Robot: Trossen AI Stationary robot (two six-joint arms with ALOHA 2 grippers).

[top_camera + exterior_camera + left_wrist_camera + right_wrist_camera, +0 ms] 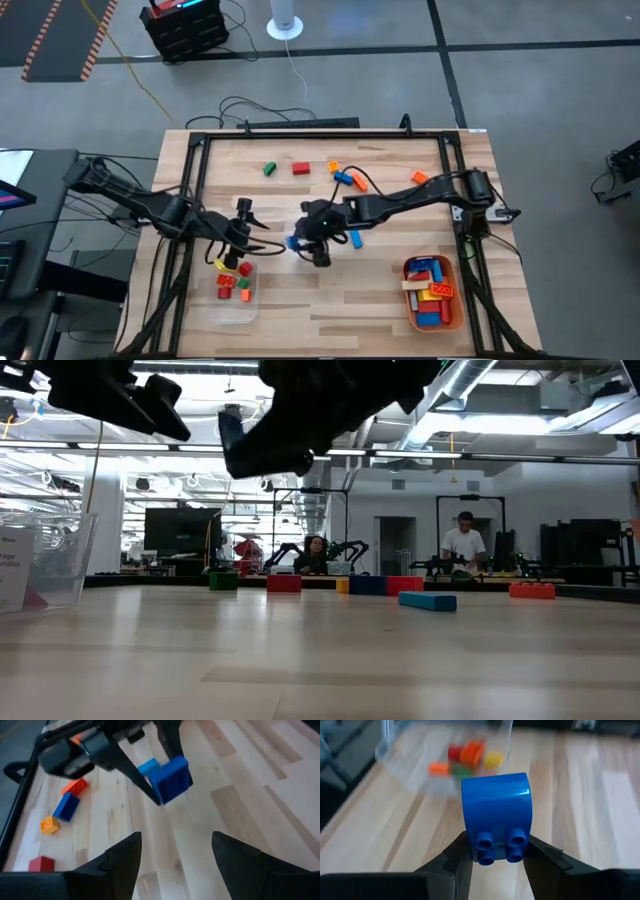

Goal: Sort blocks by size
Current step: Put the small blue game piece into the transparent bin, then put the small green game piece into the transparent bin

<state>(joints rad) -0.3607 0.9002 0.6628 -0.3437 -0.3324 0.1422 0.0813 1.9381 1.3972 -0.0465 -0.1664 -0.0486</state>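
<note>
Because short bricks belong in the clear tray (232, 310) at lower left, my left fingers (243, 212) wait released just above it, while my right fingers (495, 855), mid-frame, clench a small blue block (496, 817) lifted off the worktop (350, 300), facing that tray.

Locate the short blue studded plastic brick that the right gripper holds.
The short blue studded plastic brick sits pinched in the right gripper, lifted above the table's middle in the high view, between the open left gripper and the loose bricks.
</note>
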